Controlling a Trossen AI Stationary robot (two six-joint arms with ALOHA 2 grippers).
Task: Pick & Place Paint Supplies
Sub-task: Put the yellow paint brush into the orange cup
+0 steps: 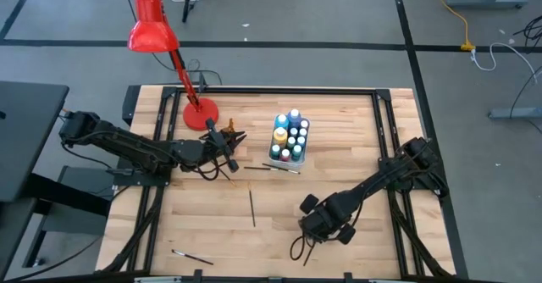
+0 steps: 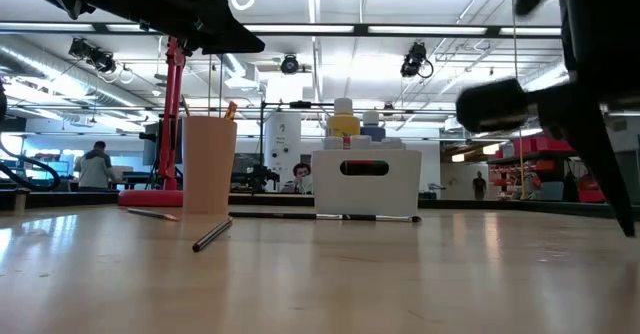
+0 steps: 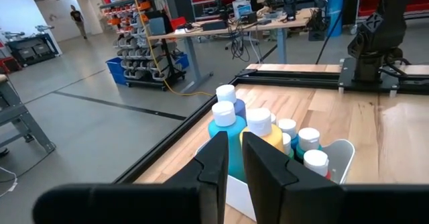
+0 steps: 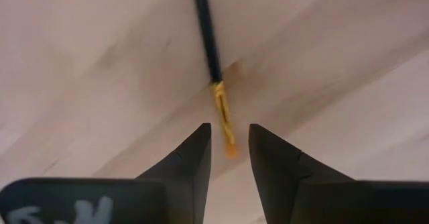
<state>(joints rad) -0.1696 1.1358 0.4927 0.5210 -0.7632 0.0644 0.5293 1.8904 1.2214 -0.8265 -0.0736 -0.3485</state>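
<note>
Several white-capped paint bottles (image 1: 290,135) (image 3: 224,120) stand in a white box (image 2: 365,184) at mid-table. A tan cup (image 2: 209,164) left of the box has a brush sticking out of it. Thin brushes lie flat on the wood: two in front of the box (image 1: 273,168), one nearer (image 1: 252,208), one at the near-left edge (image 1: 193,256). My left gripper (image 1: 230,139) (image 3: 234,135) hovers above the cup, shut and holding nothing. My right gripper (image 1: 318,225) (image 4: 230,127) points down at the table, open. Its fingers stand on either side of the orange tip of a dark-handled brush (image 4: 209,43).
A red desk lamp (image 1: 152,29) stands on its round base (image 1: 201,113) at the far-left part of the table, close behind my left arm. Black rails frame the table's sides. Bare wood lies between the box and my right arm.
</note>
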